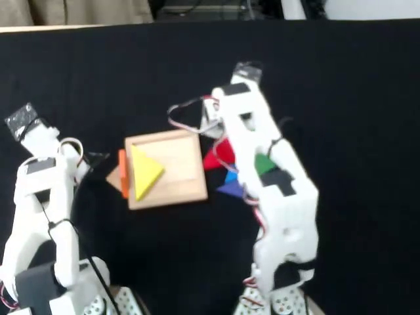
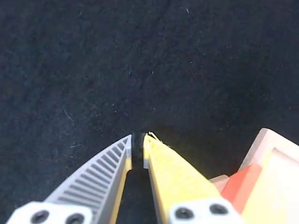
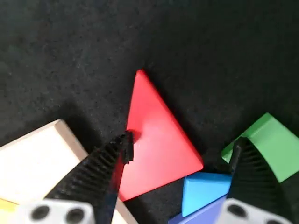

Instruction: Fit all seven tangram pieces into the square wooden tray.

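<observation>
The right tool (image 3: 180, 151) is held with its jaws spread apart, and nothing is gripped. In the right wrist view one black finger (image 3: 96, 172) is seen at the edge of the red triangle (image 3: 156, 140), and the other is set just beside the green piece (image 3: 273, 144). A blue triangle (image 3: 203, 189) is laid against the red one's corner, and a corner of the wooden tray (image 3: 42, 154) is seen close by.

The left tool (image 2: 138, 142) is shown with its tips brought together, and nothing is clamped between them. It is held over the black tabletop (image 2: 140, 56), with the tray's corner and an orange piece (image 2: 240, 184) close beside it.

The layout is given by the high view. A yellow triangle (image 1: 146, 170) is laid inside the tray, toward the left arm's side. The orange piece is set at that edge, and it cannot be told whether it sits inside the rim. A wood-coloured piece (image 1: 113, 177) is placed just outside it. The red, blue and a violet-blue piece (image 1: 231, 189) are clustered on the tabletop by the opposite edge.
</observation>
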